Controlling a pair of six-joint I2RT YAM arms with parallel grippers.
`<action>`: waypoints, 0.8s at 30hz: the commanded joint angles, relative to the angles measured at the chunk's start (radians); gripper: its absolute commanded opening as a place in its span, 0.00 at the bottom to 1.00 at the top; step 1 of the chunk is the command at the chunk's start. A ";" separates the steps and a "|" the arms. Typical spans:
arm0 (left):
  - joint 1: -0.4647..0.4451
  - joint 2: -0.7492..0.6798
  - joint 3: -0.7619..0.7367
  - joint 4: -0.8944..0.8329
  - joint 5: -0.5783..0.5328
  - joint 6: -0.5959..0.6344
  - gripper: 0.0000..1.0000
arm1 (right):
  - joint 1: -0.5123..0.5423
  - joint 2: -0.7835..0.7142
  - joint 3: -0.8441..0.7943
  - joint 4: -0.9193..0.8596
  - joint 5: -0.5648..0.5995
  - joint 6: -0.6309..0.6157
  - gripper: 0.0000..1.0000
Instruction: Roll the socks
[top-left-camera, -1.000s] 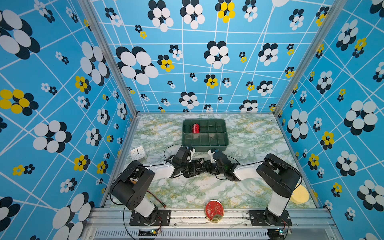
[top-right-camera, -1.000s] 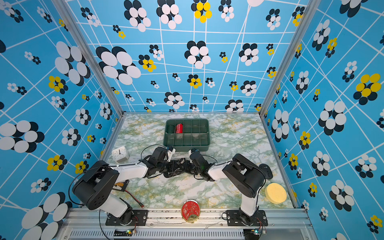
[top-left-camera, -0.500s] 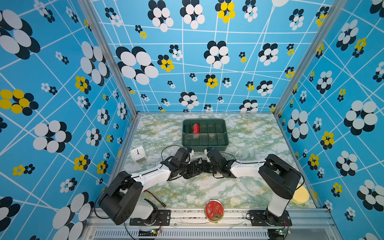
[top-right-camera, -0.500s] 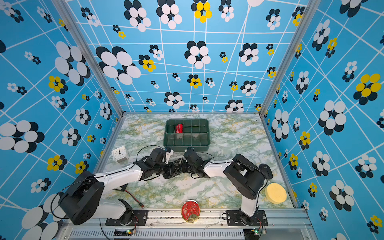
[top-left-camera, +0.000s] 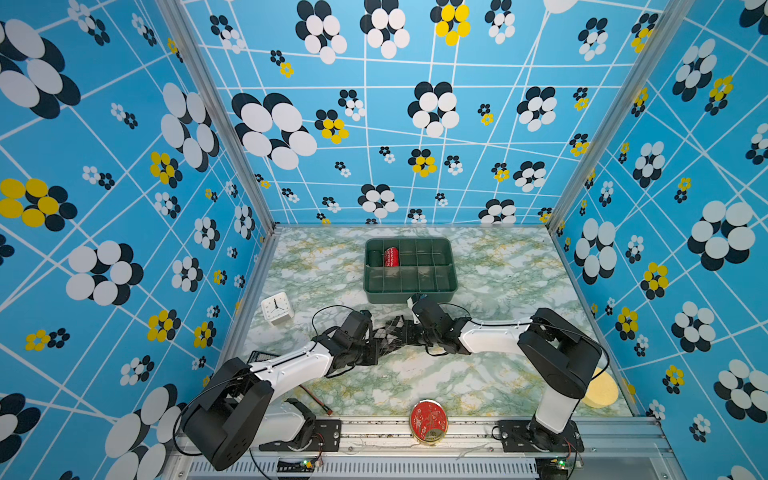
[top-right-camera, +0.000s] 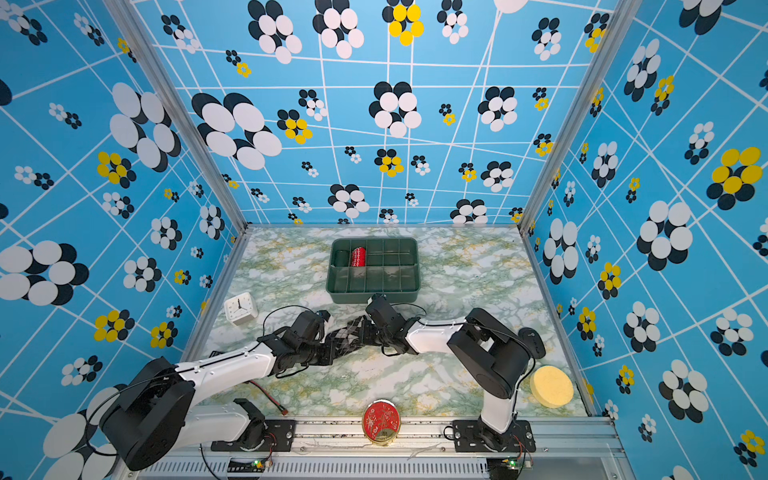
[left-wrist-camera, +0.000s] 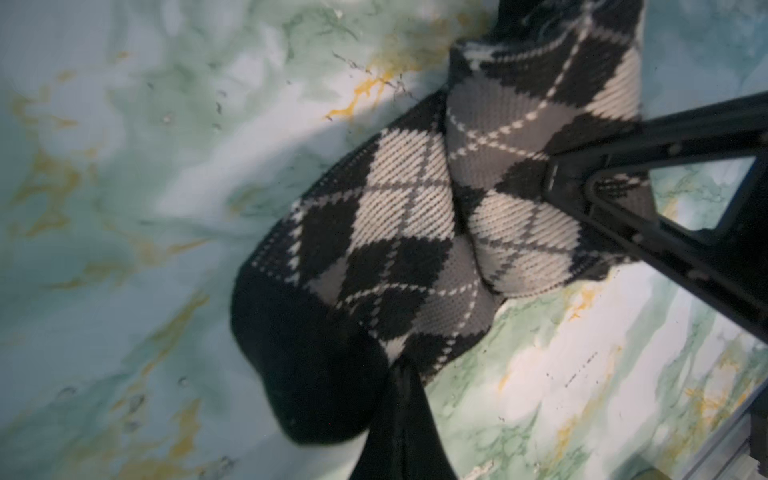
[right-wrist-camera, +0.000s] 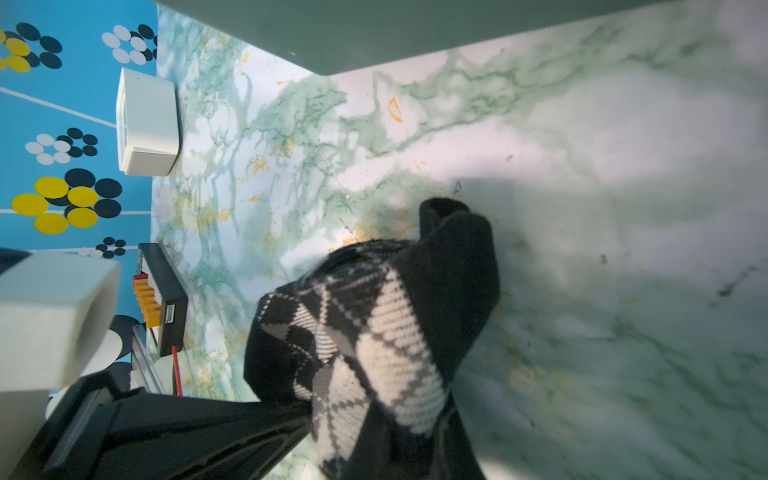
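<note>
Socks now slanted, near-left to far-right

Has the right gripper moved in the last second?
Yes. The right gripper has turned slightly, shut on the socks.

Shows a green-veined, marble-look counter. Carries a dark green divided plastic tray at the back, a white square clock left, black argyle fabric socks mid-counter, a round yellow sponge right, a round red tin at the front edge.
</note>
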 joint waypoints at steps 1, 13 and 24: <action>-0.005 0.000 -0.011 -0.004 -0.059 -0.005 0.03 | 0.004 0.029 0.005 -0.097 0.013 -0.034 0.05; -0.004 0.066 0.011 -0.052 -0.084 0.025 0.00 | 0.003 0.004 0.174 -0.535 0.161 -0.274 0.04; -0.003 0.091 0.019 -0.025 -0.041 0.028 0.00 | 0.065 0.052 0.282 -0.696 0.287 -0.353 0.04</action>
